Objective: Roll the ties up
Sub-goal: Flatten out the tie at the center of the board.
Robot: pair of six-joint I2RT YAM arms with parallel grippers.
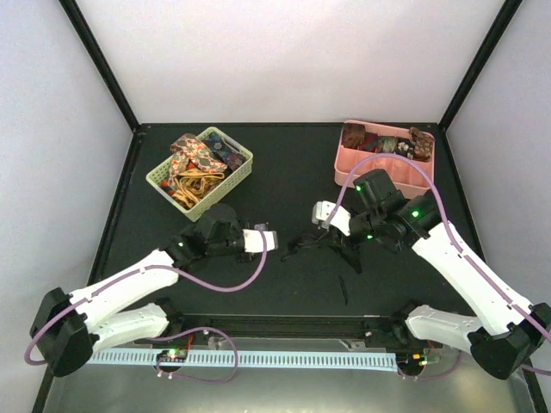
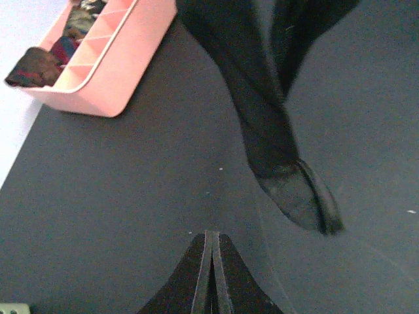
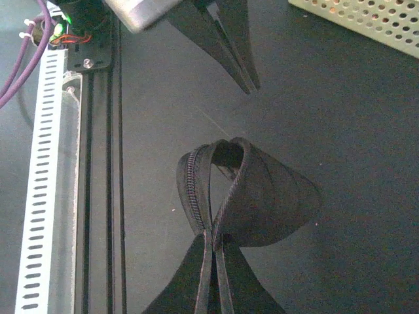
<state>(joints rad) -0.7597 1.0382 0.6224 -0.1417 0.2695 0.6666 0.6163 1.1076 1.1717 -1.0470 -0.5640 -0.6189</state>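
Right wrist view: a black tie (image 3: 265, 203), clearly looped, is pinched by the right gripper (image 3: 213, 239) at mid-desk; the left gripper (image 2: 211, 235) is held closed on nothing. Coils (image 1: 353, 136) are stored in the far-right tray (image 1: 343, 172); limp ties (image 1: 196, 159) are heaped in the far-left basket (image 1: 231, 179). The tie's length is laid left to right, tip leftward.

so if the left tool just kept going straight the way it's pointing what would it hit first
Most likely the dark tie, the folded loop pinched in the right tool. The shut left tool points across the table toward it; depth is unclear, so it might pass just beside the loop.
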